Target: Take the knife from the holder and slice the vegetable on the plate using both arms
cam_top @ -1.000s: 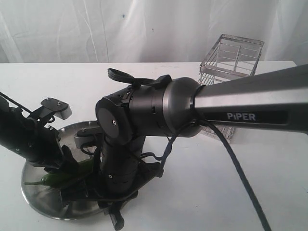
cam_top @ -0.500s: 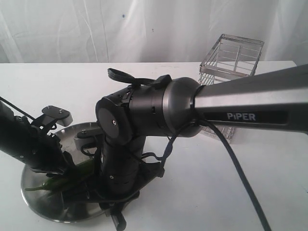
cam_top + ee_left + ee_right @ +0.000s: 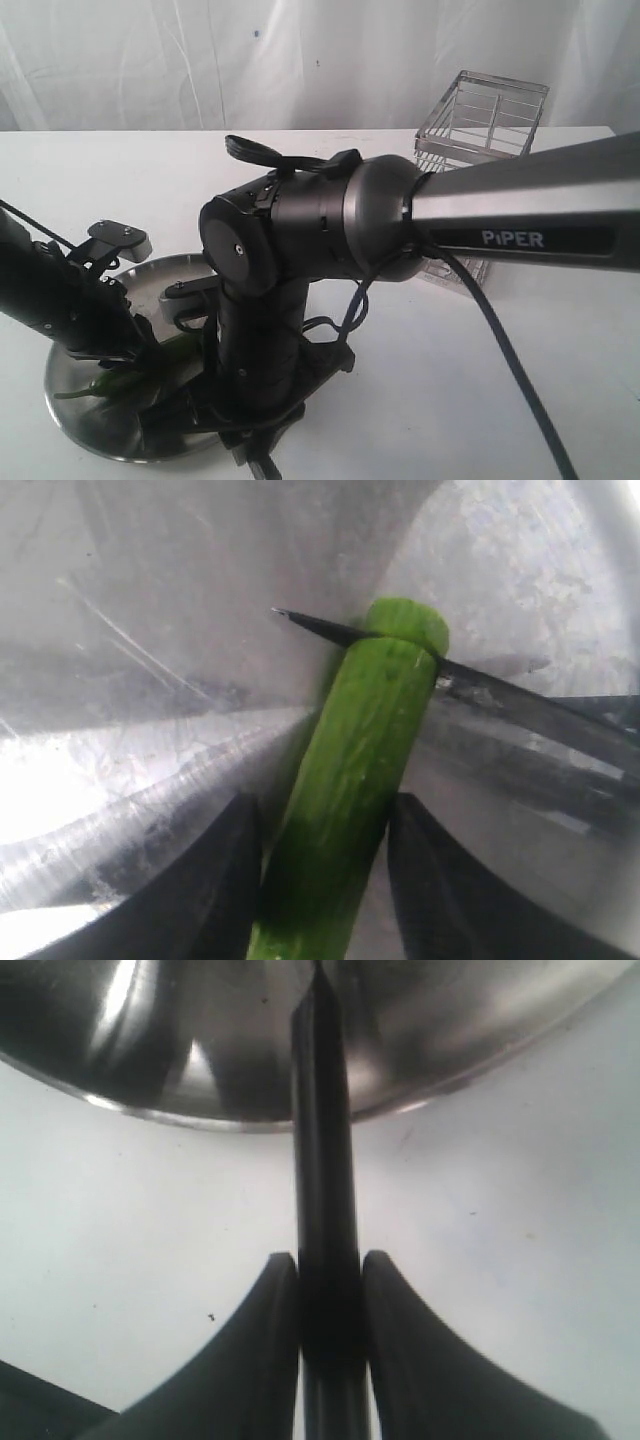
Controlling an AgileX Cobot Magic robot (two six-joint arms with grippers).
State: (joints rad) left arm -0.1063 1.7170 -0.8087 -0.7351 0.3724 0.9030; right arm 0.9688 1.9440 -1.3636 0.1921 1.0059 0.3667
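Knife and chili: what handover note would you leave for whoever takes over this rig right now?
Left gripper: jaws part open, astride the chili on the plate.
Right gripper: jaws shut on the knife handle.
Holder: empty, standing on the table away from the plate.
Done: knife out, blade set across the chili near its blunt end.
To do: finish the slice; whether the blade is through yet cannot be told.
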